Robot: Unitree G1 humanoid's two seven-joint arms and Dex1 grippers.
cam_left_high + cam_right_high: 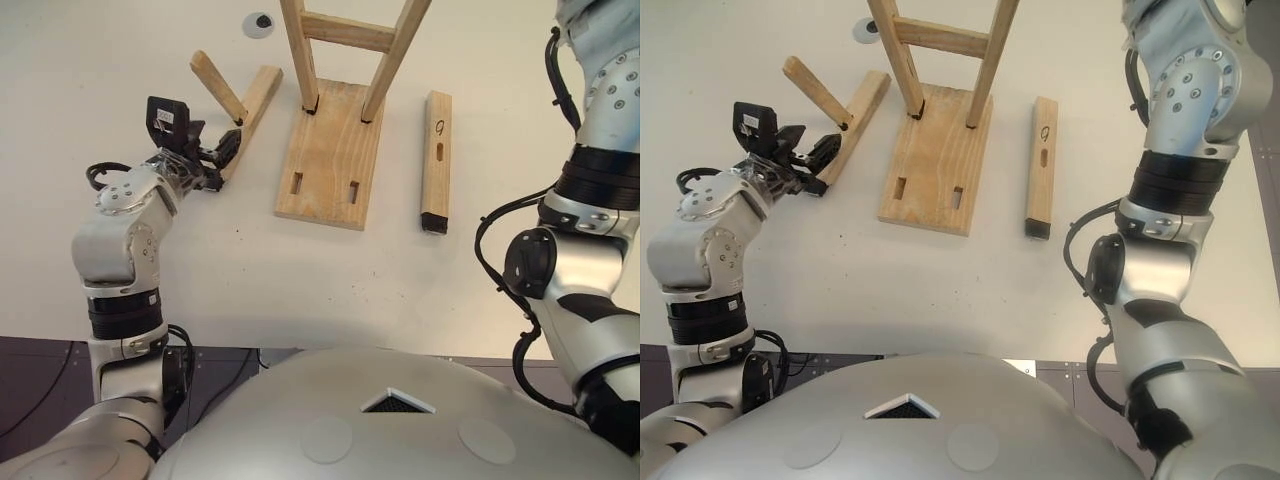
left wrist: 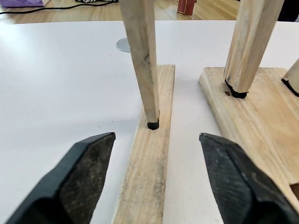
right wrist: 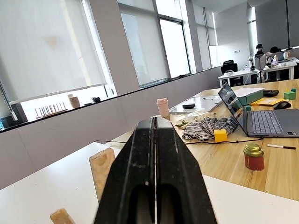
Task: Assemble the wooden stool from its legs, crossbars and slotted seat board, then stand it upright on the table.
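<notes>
The slotted seat board (image 1: 325, 150) lies flat on the white table. Two legs (image 1: 298, 50) stand plugged into its far end, joined by a crossbar (image 1: 350, 32); the two near slots are empty. To its left lies a loose leg (image 1: 252, 112) with a crossbar (image 1: 217, 86) stuck in it. My left gripper (image 1: 222, 160) is open at that leg's near end, one finger (image 2: 86, 179) on each side of the leg (image 2: 152, 158). Another loose leg (image 1: 436, 160) lies right of the board. My right gripper (image 3: 155, 122) is shut on nothing, raised in the air.
A small grey round disc (image 1: 258, 24) sits in the table at the far left. The table's front edge (image 1: 300, 343) runs just ahead of my body. My right arm (image 1: 590, 190) rises along the right side.
</notes>
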